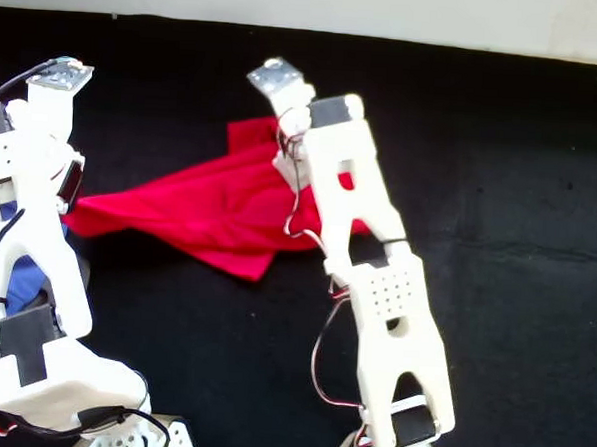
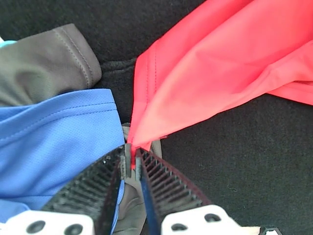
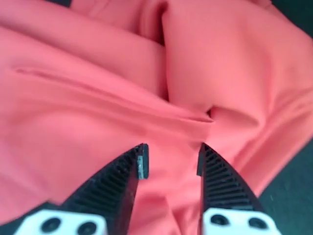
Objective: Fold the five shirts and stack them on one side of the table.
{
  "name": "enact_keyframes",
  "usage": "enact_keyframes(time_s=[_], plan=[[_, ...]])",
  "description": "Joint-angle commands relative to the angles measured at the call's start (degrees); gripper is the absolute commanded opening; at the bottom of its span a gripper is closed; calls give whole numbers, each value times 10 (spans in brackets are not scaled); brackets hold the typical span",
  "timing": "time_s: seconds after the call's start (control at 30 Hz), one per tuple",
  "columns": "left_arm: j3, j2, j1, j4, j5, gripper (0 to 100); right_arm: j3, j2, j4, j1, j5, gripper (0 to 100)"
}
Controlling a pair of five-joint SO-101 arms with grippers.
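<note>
- Left arm bends down; left pincer [image 2: 132, 158] is clamped on a corner of the red shirt [image 1: 199, 208], spread on the black surface [image 1: 521, 175].
- Right arm stretches forward; right pincer [image 3: 170, 164] gapes above the shirt.

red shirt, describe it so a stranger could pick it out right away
On the black table, look between the two white arms. The red shirt lies crumpled there, a corner pinched in the left pincer. Beside it lie a blue shirt and a grey shirt.
</note>
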Motion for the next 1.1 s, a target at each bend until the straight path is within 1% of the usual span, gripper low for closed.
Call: enact_keyframes(time_s=[0.0,0.17,0.2,0.27,0.3,0.37,0.43,0.63,0.77,0.83,0.9,1.0,1.07], plan=[[0,-27,-6,-7,0,9,-3,5,-29,13,5,166],[0,-27,-4,-7,0,9,-3,7,-25,15,5,157],[0,-27,-4,-7,0,9,-3,7,-25,16,5,134],[0,-27,-3,-7,0,9,-3,7,-27,16,6,33],[0,-27,-3,-7,0,9,-4,7,-27,16,6,0],[0,-27,-3,-7,0,9,-15,6,-21,16,5,19],[0,-27,-3,-7,0,9,-51,6,2,16,5,5],[-1,-27,-2,-7,0,9,-221,6,140,13,5,6],[-4,-25,-2,-7,0,9,-276,-13,147,18,-8,6],[-3,-24,-2,-7,0,9,-257,-52,147,15,-42,5],[-2,-25,-2,-7,4,9,-198,-114,147,10,-62,5],[-6,-28,5,-6,47,9,-25,-234,147,0,-66,5],[0,-27,21,17,54,9,120,-319,145,0,-66,5]])
